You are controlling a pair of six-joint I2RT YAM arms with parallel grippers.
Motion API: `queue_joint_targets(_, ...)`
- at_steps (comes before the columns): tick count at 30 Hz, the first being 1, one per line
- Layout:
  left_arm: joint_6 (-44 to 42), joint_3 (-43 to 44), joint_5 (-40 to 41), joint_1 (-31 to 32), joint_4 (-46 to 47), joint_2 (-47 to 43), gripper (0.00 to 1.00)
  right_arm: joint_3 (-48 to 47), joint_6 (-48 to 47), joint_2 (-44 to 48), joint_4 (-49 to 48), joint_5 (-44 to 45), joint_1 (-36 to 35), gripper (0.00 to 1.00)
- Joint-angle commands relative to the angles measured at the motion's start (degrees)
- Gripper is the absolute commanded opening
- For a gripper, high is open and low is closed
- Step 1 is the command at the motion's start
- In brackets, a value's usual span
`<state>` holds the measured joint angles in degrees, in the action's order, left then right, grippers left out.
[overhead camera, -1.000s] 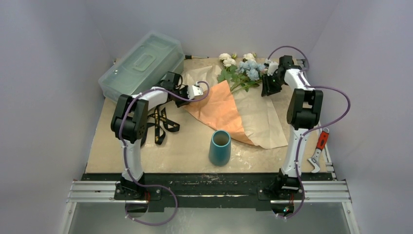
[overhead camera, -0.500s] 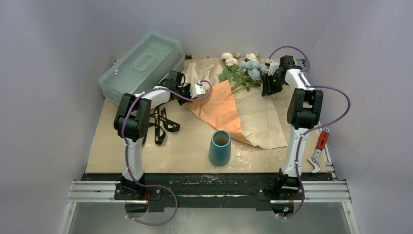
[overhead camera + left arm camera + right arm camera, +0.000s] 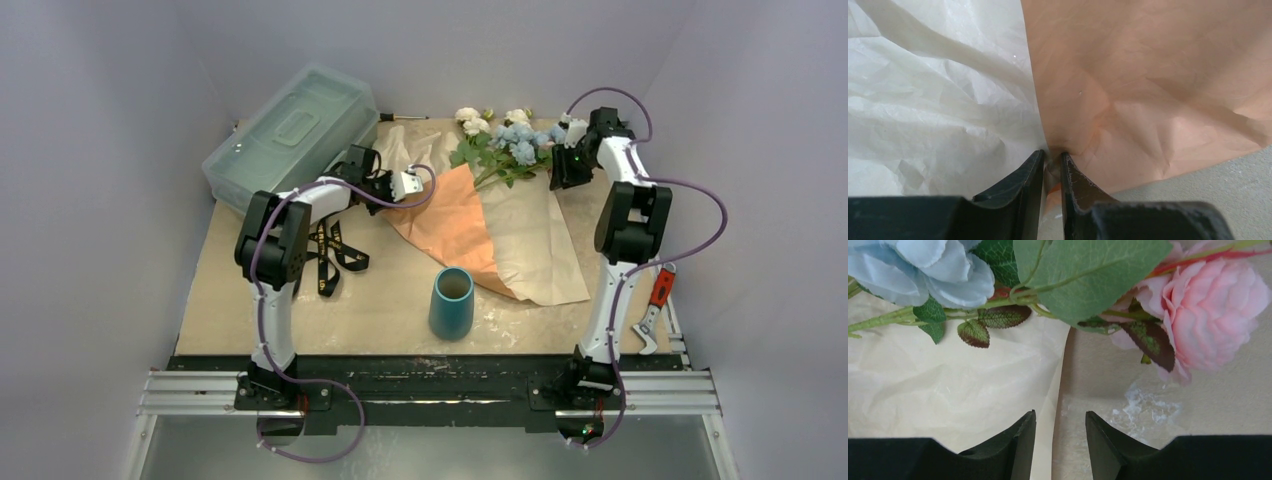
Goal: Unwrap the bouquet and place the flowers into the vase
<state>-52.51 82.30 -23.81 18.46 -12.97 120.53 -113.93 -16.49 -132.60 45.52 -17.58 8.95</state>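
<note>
You're mid-unwrap: left gripper (image 3: 1052,165) clamped on the edge of the orange kraft paper sheet (image 3: 1148,75), right gripper (image 3: 1060,440) jaws apart and empty beside the green-leaved cream, blue and pink artificial flowers (image 3: 514,140), so next grip the right edge of the wrapping paper and go on opening it.

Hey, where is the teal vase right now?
In the top view, the vase stands upright at the front centre of the table, just left of the wrapping paper.

Left arm (image 3: 318,197) and right arm (image 3: 628,220) have white links and bulky black joints. A purple cable (image 3: 263,325) loops along each. The fingers (image 3: 1018,187) are matte black wedges.
</note>
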Motion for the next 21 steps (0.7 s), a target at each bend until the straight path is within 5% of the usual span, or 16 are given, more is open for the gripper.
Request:
queue_joint_targets(1, 1.12, 2.04, -0.33, 0.44, 1.56, 1.9, 0.18, -4.17, 0.41, -2.35, 1.58, -1.42, -0.48, 0.44)
queue_joint_targets(8, 2.84, 4.17, -0.16, 0.5, 2.25, 4.06, 0.17, -4.39, 0.29, -3.5, 1.68, -5.74, -0.43, 0.36)
queue_joint_targets(13, 4.99, 5.4, 0.36, 0.94, 3.9, 5.48, 0.16, -4.67, 0.53, -4.24, 0.16, -3.61, -0.38, 0.0)
queue_joint_targets(21, 9.25, 7.73, 2.89, 1.49, 10.57, 8.67, 0.12, -5.16, 1.45, -2.97, -3.99, 1.95, 0.48, 0.0)
